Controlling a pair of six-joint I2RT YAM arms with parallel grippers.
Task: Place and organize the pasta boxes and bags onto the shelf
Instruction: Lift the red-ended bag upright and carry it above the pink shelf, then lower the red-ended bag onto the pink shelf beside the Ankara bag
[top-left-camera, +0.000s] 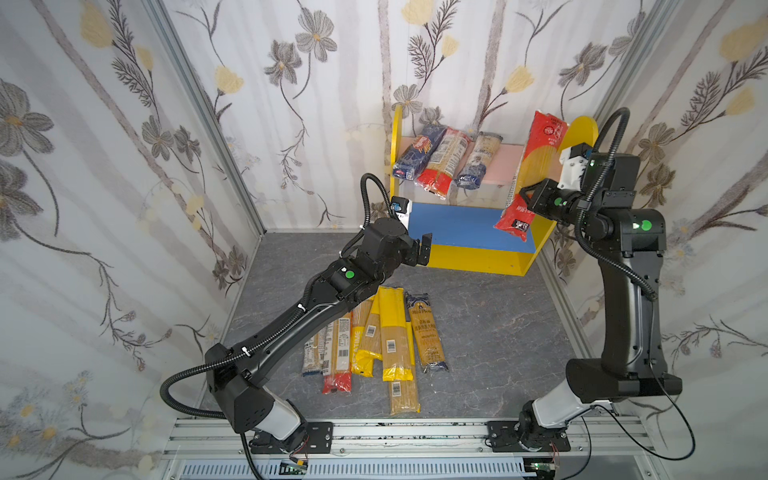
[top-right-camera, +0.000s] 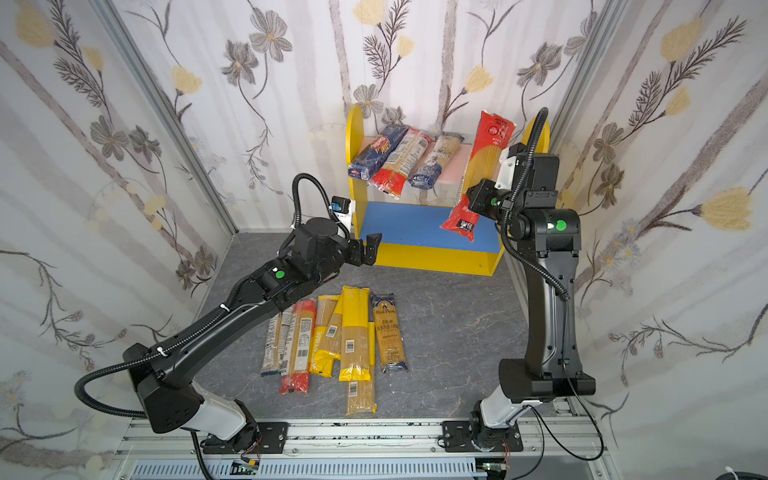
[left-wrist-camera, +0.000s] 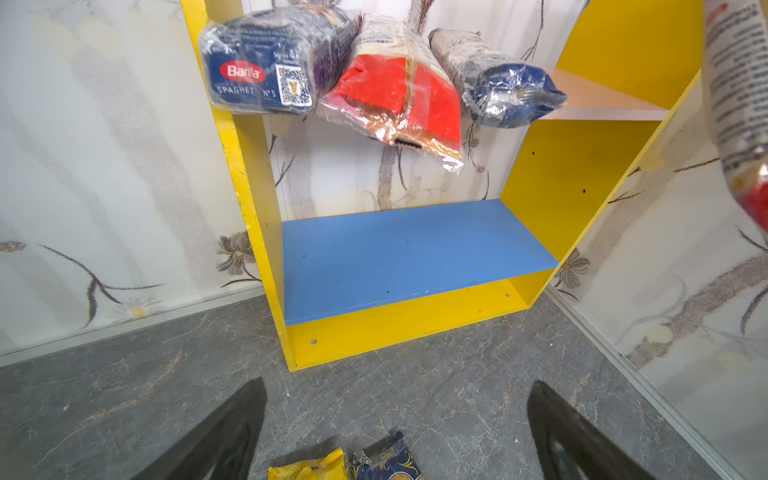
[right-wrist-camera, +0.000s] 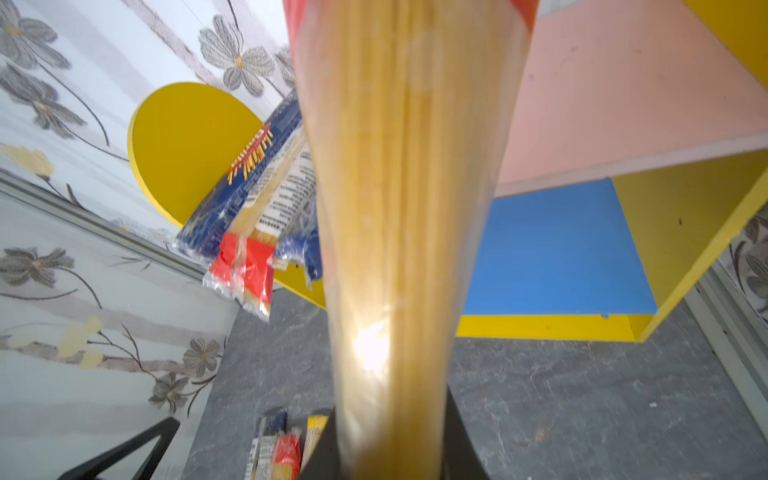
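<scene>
The right arm reaches high, its right gripper (top-left-camera: 524, 194) clamped on one red-ended packet (top-left-camera: 538, 151), which tilts steeply at the shelf's (top-left-camera: 478, 262) right end. The left arm stretches well above the table by the shelf's front left corner, the left gripper (top-left-camera: 424, 249) spread wide and empty. Three packets (top-left-camera: 443, 163) lie on the pink board (top-left-camera: 505, 163). About seven more, the loose packets (top-left-camera: 397, 332), overlap mid-table (top-left-camera: 498, 332).

A grey, marble-patterned table (top-left-camera: 490, 332) is enclosed on three sides by walls (top-left-camera: 104, 187) papered with grey and yellow flowers. Silver metal posts (top-left-camera: 208, 116) mark the back corners; an aluminium rail (top-left-camera: 415, 432) runs along its near edge.
</scene>
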